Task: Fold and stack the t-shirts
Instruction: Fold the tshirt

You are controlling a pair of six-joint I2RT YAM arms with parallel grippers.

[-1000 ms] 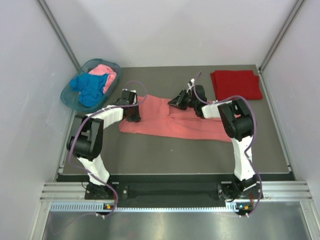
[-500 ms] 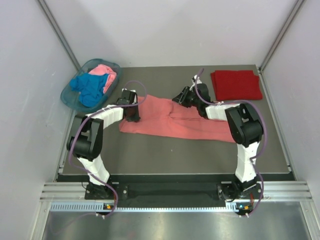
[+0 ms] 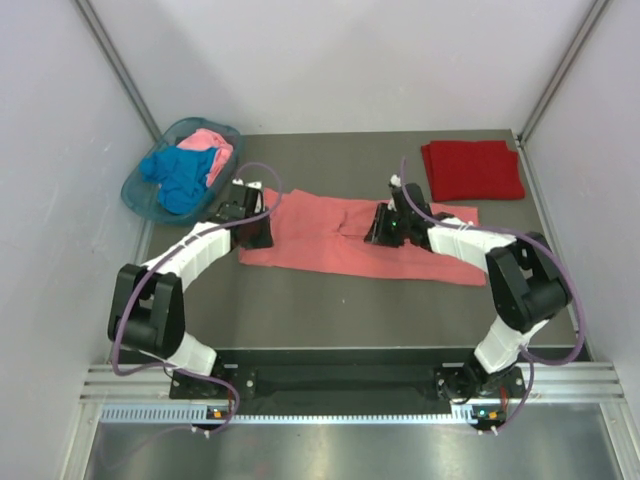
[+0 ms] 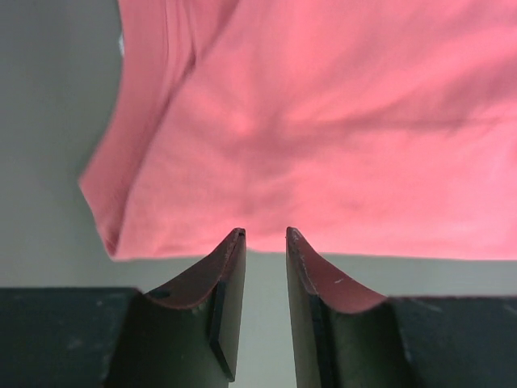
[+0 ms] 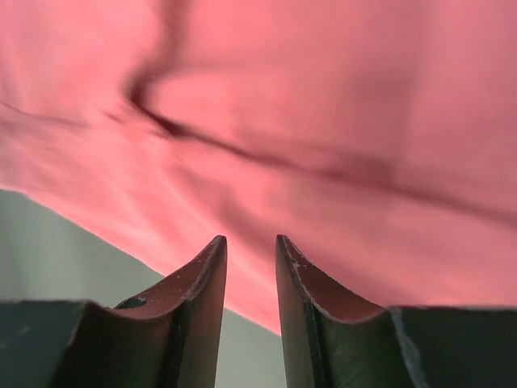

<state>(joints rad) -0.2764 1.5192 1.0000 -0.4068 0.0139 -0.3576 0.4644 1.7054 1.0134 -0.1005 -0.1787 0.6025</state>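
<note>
Arms swung outward, left gripper (image 4: 262,234) and right gripper (image 5: 249,239) slightly parted, empty, above half-folded salmon shirt (image 3: 325,238); dark red shirt (image 3: 472,170) done, blue shirt (image 3: 176,180) and pink shirt (image 3: 213,147) wait in basket (image 3: 131,192).

One salmon t-shirt (image 3: 340,240), one dark red t-shirt (image 3: 472,170), one blue t-shirt (image 3: 178,178), one pink t-shirt (image 3: 213,146): four in all. One basket (image 3: 134,194). One counter (image 3: 330,300). Two end effectors: left end effector (image 4: 265,234), right end effector (image 5: 250,240).
</note>
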